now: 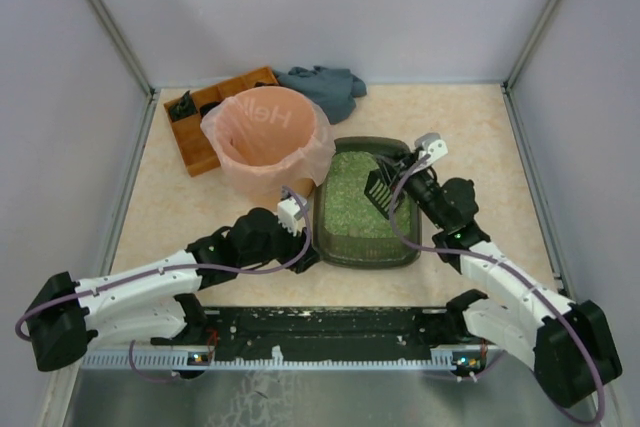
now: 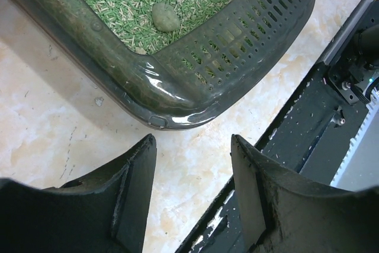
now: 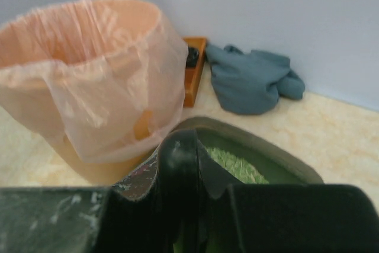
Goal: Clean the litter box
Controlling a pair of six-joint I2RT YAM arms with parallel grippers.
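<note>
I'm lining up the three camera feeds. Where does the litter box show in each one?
Top external: litter box centre right, just right of the pink-bagged bin.
Left wrist: one corner of it fills the top of the picture.
Right wrist: its rim low centre-right, right of the bin.
Shared landmark: the beige table under it shows in all three.

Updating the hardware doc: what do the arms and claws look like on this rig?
Both match: the left arm and right arm have white link shells and black joint housings, with a purple cable looping along each. Each claw has two dark, matte, wedge-shaped fingers. The left claw looks plain; the right claw has pale scuff flecks.
</note>
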